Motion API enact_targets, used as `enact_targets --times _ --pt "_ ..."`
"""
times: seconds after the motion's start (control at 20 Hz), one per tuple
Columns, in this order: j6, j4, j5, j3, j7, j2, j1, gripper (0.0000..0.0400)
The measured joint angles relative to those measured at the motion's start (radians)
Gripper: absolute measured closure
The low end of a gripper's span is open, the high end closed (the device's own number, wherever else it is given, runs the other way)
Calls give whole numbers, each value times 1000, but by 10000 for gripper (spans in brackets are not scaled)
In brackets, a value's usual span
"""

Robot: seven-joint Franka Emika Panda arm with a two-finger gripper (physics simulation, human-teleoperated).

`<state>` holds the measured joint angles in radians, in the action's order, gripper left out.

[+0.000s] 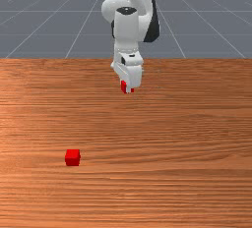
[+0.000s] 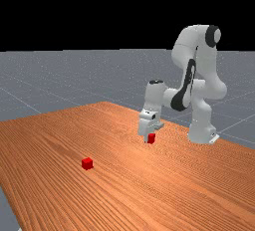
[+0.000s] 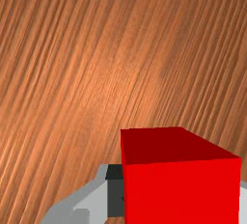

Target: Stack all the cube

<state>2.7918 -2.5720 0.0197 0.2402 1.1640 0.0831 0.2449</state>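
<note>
Low at the hand's end, my gripper [image 1: 129, 89] holds a red cube [image 1: 123, 86] that shows partly behind a finger in the front view. In the far view the gripper [image 2: 148, 139] has this cube [image 2: 152, 138] at its fingertips. The wrist view has the gripper [image 3: 181, 196] with a finger against each of two opposite sides of the held cube [image 3: 181, 189]. I cannot tell whether its underside touches the table. A second red cube [image 1: 73, 157] rests on the wood, nearer the camera and to the front view's left; the far view has it [image 2: 87, 164] left of the hand.
The orange-brown table [image 1: 162, 173] stretches between the hand and the second cube and beyond it. Its back edge runs behind the hand in the front view. The arm's base [image 2: 201, 128] stands at the far view's right.
</note>
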Motion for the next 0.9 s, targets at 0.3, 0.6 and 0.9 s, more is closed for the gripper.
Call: enact_targets --times 0.3,0.6,0.9 --pt "-13 37 100 47 268 28 -143 205" --pt "-129 362 142 13 214 243 -169 205" --pt "-311 796 164 18 67 506 -170 205"
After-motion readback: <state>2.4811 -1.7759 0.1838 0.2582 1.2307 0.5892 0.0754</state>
